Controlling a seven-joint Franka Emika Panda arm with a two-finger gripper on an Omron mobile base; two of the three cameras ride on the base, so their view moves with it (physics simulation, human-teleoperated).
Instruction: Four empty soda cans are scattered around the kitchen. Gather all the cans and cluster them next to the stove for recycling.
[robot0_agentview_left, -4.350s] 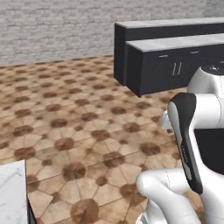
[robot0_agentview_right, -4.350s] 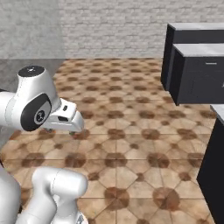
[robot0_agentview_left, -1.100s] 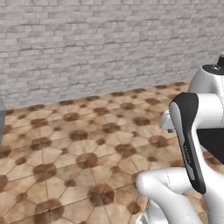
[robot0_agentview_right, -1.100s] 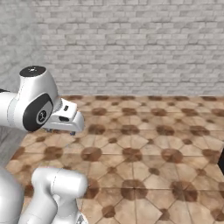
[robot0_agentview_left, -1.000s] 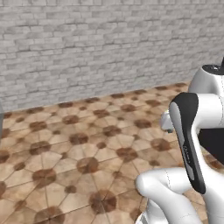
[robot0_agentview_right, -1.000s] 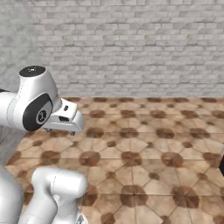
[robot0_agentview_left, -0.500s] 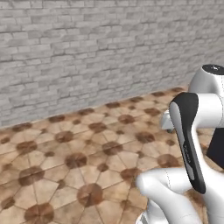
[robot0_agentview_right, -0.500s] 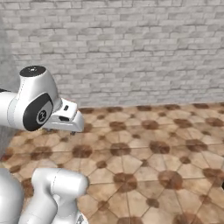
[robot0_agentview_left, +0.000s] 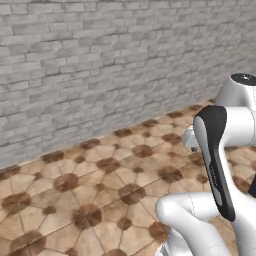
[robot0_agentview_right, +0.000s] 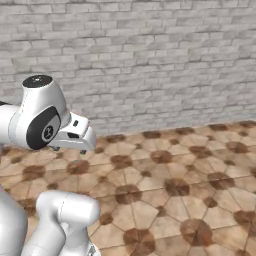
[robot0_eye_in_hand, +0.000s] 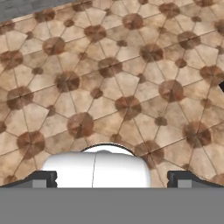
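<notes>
The soda cans and the stove are out of view. In the hand view my gripper (robot0_eye_in_hand: 113, 178) looks down at bare brown patterned tile floor (robot0_eye_in_hand: 127, 78). Its two dark fingertips (robot0_eye_in_hand: 43, 178) stand far apart at the bottom corners, open, with nothing between them. In the right base view the white hand (robot0_agentview_right: 75, 135) is tucked close in front of the arm, well above the floor. In the left base view the folded arm (robot0_agentview_left: 215, 165) fills the lower right.
A pale grey brick wall (robot0_agentview_left: 100, 60) runs across the whole background, also seen as the same wall (robot0_agentview_right: 150, 60) from the right side. The tile floor (robot0_agentview_left: 90, 200) stretches from the base to the foot of the wall.
The whole picture has shifted: the base has turned, the dark cabinets and counters have left the frame, and the brick wall now faces the cameras. The arm keeps its folded pose, jaws open.
</notes>
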